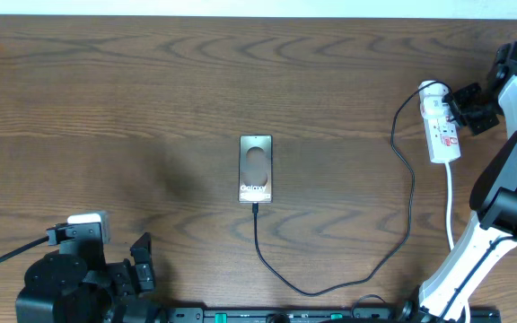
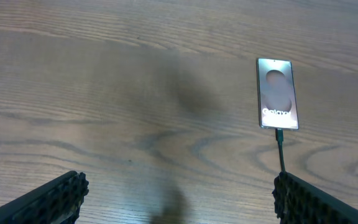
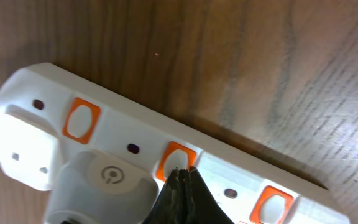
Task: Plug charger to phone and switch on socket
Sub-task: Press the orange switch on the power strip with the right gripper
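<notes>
The phone point(image 1: 256, 168) lay face up, the charger point(image 1: 256, 224) tip seated in its near edge. The cable looped off to the phone's right and ended at a plug point(image 3: 104, 180) in the socket point(image 1: 442, 126), well right of the phone. Plugging in thus appeared done. The right gripper point(image 3: 182, 182), fingers pressed together to a point, touched an orange switch point(image 3: 175, 158) beside that plug; whether it had been thrown could not be told. The left gripper point(image 2: 178, 199), fingers spread wide and empty, hung near-left of the phone. Switching on looked to be the one step left.
</notes>
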`<state>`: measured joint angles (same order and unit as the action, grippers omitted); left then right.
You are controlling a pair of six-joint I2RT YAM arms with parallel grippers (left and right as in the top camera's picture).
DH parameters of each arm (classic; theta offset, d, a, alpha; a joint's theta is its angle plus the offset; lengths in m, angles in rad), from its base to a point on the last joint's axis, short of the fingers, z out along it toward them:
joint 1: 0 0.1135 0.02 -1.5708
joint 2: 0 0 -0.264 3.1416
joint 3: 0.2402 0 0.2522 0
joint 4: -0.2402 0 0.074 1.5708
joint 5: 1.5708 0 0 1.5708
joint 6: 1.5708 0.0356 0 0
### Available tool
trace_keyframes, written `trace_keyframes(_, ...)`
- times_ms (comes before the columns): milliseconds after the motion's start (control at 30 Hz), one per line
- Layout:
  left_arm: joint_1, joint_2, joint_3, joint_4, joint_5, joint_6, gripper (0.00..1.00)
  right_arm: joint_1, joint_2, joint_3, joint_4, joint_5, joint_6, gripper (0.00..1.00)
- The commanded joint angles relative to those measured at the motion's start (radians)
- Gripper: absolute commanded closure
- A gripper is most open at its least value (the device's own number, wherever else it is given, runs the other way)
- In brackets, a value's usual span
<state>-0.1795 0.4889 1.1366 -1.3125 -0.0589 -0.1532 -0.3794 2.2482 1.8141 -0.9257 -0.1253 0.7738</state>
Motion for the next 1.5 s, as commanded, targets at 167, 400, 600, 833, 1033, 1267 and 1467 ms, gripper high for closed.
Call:
trace_keyframes(167, 0.0, 0.0, -0.007, 0.0, -0.004, -0.002, 0.03, -0.005, 0.042, 0.018, 0.01, -0.068, 0.019, 0.99)
trace_keyframes(400, 0.0, 0.0, -0.007, 0.0, -0.004, -0.002, 0.03, -0.005, 0.071, 0.018, 0.007, -0.07, 0.02, 0.99)
trace_keyframes(600, 0.0, 0.0, -0.007, 0.0, -0.004, -0.002, 0.02, -0.005, 0.098, 0.018, -0.014, -0.069, 0.026, 0.99)
trace_keyframes(833, 0.0, 0.0, -0.007, 0.0, -0.004, -0.002, 0.02, 0.0, 0.122, 0.017, -0.05, -0.068, 0.022, 0.99)
trace_keyframes(1033, 0.0, 0.0, -0.007, 0.0, -0.004, -0.002, 0.03, 0.002, 0.138, 0.016, -0.059, -0.065, 0.021, 0.99)
trace_keyframes(1267, 0.0, -0.001, -0.007, 0.0, -0.005, -0.002, 0.02, 0.0, 0.09, 0.017, -0.137, 0.012, -0.058, 0.99)
trace_keyframes(1467, 0.0, -0.005, -0.007, -0.015, -0.005, -0.002, 0.03, 0.0, -0.058, 0.017, -0.191, 0.124, -0.102, 0.99)
